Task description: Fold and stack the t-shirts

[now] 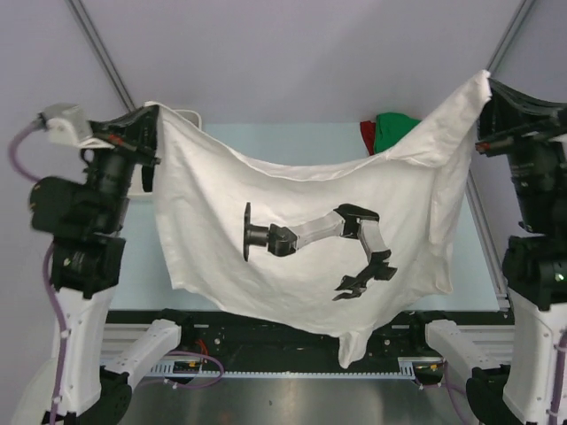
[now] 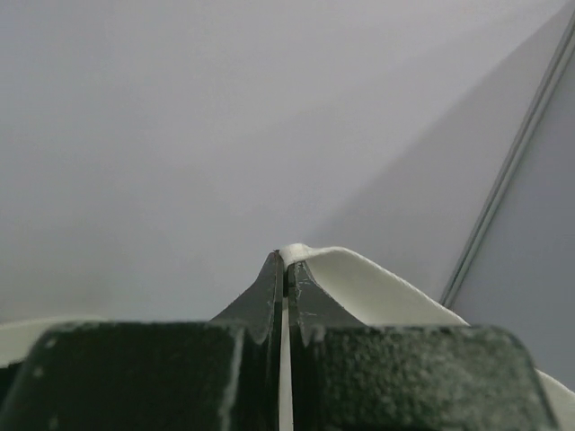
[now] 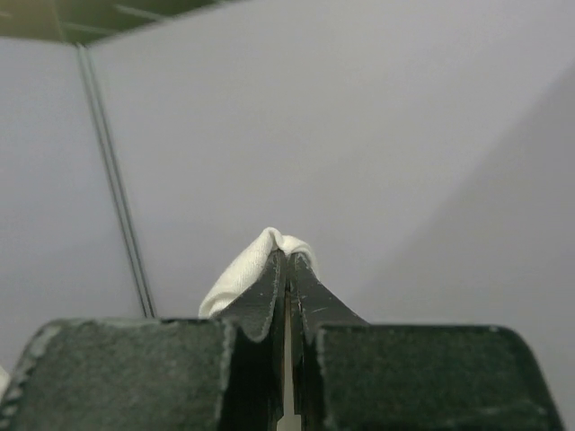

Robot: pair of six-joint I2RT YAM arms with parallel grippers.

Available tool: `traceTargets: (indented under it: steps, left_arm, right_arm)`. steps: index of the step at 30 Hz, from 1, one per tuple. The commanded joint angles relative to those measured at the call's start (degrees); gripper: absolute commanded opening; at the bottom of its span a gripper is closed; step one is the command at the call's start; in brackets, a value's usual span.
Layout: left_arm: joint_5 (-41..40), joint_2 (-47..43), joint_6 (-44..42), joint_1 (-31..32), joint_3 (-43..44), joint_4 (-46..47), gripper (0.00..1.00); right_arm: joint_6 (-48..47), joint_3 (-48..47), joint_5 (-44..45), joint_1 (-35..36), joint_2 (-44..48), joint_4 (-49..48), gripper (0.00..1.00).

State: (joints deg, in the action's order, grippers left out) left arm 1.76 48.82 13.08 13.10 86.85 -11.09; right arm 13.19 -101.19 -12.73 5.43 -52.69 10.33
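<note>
A large white t-shirt (image 1: 301,204) with a black robot-arm print hangs spread in the air between both arms, high above the table. My left gripper (image 1: 151,111) is shut on its upper left corner; the cloth (image 2: 359,283) shows pinched between the closed fingertips in the left wrist view. My right gripper (image 1: 489,81) is shut on its upper right corner; a fold of white cloth (image 3: 247,269) pokes out over the closed fingertips in the right wrist view. A green t-shirt (image 1: 394,131) and a red t-shirt (image 1: 367,135) lie bunched at the far side of the table, partly hidden behind the white one. The black t-shirt is just partly in view in the white tray, behind my left gripper.
The pale blue table top (image 1: 266,142) lies below the hanging shirt. A white tray rim (image 1: 183,115) peeks out behind the shirt's upper left corner. Metal frame bars (image 1: 102,49) run up the back wall at left and right.
</note>
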Motion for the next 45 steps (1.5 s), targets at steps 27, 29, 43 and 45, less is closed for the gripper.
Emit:
traceTargets:
  steps: [27, 29, 43, 45]
  left_arm:
    - [-13.54, 38.45, 3.00, -3.96, -20.85, 20.05, 0.00]
    - [-13.62, 40.29, 3.44, -4.75, -20.14, 20.93, 0.00]
    - [-22.92, 57.78, 10.46, -10.37, -0.99, 13.13, 0.80]
    - [-22.59, 57.97, 13.27, -11.34, -1.41, 13.55, 1.00]
  right_arm:
    - [4.91, 26.31, 7.38, -0.25, -40.11, -29.03, 0.00]
    - [6.05, 25.78, 6.67, -0.25, -41.96, -30.27, 0.00]
    - [7.72, -4.53, 12.73, 4.23, -69.29, -23.24, 0.80]
    - [8.25, -6.99, 14.99, 4.85, -71.32, -23.25, 1.00]
